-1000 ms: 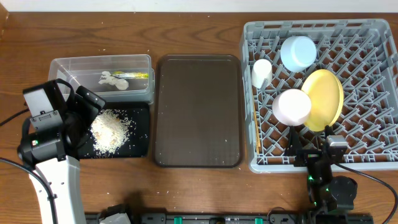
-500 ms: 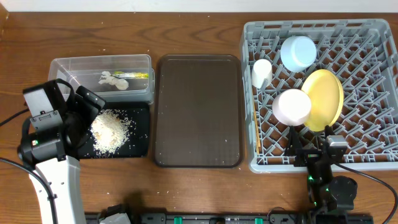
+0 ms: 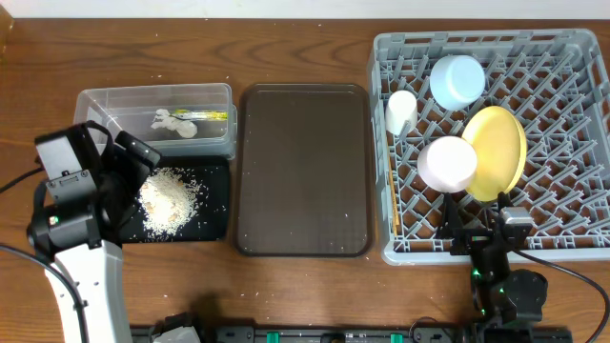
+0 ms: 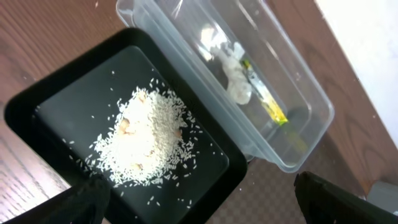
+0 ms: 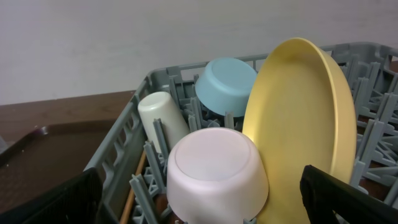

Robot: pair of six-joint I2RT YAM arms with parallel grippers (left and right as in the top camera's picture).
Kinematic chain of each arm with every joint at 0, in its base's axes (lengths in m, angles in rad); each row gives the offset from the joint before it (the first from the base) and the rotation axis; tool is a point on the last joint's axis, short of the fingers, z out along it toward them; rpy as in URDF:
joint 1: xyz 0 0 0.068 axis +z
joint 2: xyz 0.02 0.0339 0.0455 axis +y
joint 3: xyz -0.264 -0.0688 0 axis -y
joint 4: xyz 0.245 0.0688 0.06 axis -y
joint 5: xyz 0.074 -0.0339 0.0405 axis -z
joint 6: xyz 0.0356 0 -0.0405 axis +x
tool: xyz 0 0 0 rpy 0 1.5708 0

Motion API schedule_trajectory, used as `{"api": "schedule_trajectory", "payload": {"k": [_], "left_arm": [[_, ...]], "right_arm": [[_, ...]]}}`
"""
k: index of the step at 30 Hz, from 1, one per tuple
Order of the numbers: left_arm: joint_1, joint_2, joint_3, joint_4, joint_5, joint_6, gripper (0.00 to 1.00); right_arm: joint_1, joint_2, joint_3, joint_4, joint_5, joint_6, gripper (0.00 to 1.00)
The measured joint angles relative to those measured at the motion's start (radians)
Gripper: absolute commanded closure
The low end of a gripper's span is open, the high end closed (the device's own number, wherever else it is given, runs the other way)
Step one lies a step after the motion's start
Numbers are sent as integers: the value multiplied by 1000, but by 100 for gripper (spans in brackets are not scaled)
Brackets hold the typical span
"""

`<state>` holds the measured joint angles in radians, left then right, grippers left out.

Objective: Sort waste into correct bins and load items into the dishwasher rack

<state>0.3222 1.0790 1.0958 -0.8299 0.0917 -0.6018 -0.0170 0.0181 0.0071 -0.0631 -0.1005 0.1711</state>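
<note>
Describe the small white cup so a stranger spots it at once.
Find the grey dishwasher rack on the table's right. Against its left wall, near the far corner, sits the small white cup. It is a narrow cylinder, unlike the wider pale blue bowl beside it.

The white-and-black left arm [image 3: 76, 276] stands at the near left, its black left gripper [image 3: 126, 181] spread wide and tilted downward. The dark right arm [image 3: 505, 295] sits low at the near right, its right gripper [image 3: 475, 229] also spread wide.
</note>
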Motion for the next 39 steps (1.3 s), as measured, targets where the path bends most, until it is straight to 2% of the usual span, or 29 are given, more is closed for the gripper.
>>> {"api": "schedule_trajectory", "payload": {"k": [4, 14, 18, 21, 24, 30, 32, 35, 39], "left_arm": [[-74, -108, 0, 0, -21, 0, 2], [-384, -509, -48, 24, -39, -1, 2], [-422, -626, -130, 69, -42, -1, 2], [-423, -700, -249, 172, -45, -1, 2], [-423, -758, -410, 357, -47, -1, 2], [-424, -834, -752, 848, -47, -2, 2], [-424, -860, -840, 967, -47, -2, 2], [-424, -908, -948, 1066, -55, -1, 2], [-424, -972, -1037, 1089, -67, -1, 2]], "right_arm": [[0, 0, 0, 0, 0, 0, 1], [0, 1, 0, 0, 0, 0, 1], [0, 1, 0, 0, 0, 0, 1], [0, 1, 0, 0, 0, 0, 1], [0, 1, 0, 0, 0, 0, 1], [0, 1, 0, 0, 0, 0, 1], [0, 1, 0, 0, 0, 0, 1], [0, 1, 0, 0, 0, 0, 1], [0, 1, 0, 0, 0, 0, 1]]}}
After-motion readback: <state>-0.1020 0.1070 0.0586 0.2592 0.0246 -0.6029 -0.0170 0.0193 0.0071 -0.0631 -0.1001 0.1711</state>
